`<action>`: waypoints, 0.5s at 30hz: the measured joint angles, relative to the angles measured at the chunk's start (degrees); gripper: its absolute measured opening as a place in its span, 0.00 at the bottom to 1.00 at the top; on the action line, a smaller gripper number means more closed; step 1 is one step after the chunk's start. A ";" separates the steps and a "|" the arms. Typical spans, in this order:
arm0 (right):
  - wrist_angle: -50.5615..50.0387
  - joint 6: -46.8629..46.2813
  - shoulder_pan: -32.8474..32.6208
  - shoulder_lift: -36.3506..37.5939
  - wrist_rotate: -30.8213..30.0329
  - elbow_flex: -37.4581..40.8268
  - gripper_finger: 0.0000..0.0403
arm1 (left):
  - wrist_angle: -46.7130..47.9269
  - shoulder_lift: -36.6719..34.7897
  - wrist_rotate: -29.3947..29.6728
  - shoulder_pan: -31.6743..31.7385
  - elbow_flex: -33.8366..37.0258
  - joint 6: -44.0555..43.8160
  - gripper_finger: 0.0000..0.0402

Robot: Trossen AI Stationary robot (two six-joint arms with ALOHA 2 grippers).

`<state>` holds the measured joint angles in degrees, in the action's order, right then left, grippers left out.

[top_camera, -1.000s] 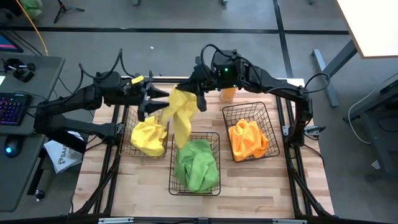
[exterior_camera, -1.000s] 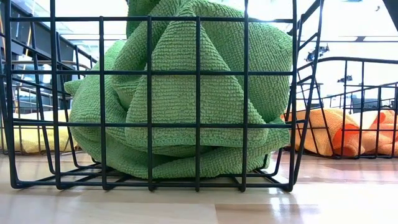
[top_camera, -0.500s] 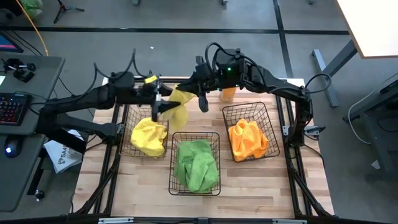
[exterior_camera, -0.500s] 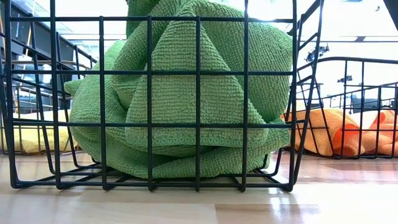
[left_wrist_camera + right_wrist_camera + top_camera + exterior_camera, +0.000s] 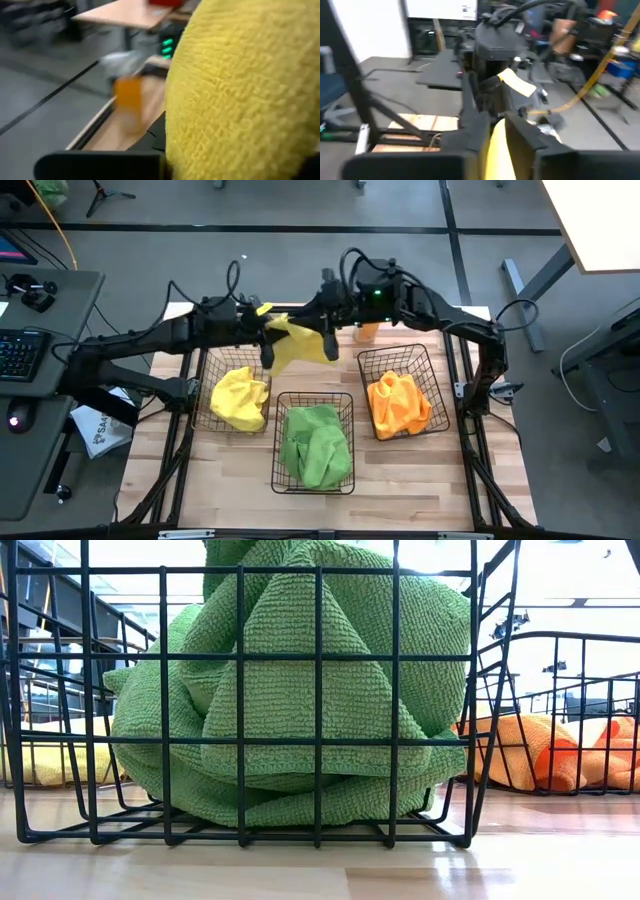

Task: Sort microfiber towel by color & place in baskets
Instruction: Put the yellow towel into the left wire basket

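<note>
A yellow towel [image 5: 293,343] is being clamped between the jaws of the left gripper [image 5: 266,346] above the bench [image 5: 400,480].

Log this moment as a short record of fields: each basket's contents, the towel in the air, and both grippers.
left basket: yellow towels
middle basket: green towels
right basket: orange towels
held towel: yellow, stretched between both grippers above the table's far side
left gripper: shut on the held towel
right gripper: opening to let go of the held towel
orange bottle: behind the right basket, under the right arm
</note>
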<state>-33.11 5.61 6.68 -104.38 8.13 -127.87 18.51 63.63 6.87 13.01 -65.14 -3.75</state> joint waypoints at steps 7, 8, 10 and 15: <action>-7.79 1.27 0.09 5.09 -15.53 0.00 0.50 | 21.03 -12.09 5.29 2.92 0.02 -6.70 0.01; -9.32 1.35 0.23 5.84 -17.93 0.00 0.54 | 24.19 -14.09 5.87 2.76 0.04 -9.04 0.01; -12.28 0.77 0.63 7.13 -21.49 0.00 0.62 | 29.69 -18.16 7.23 2.07 0.02 -14.07 0.00; -17.89 -1.08 2.31 8.46 -24.05 0.00 0.70 | 40.98 -25.70 12.42 -1.03 0.82 -28.46 0.00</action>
<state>-51.00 4.53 8.99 -95.92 -15.92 -127.87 59.49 37.92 19.29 11.98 -64.33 -32.20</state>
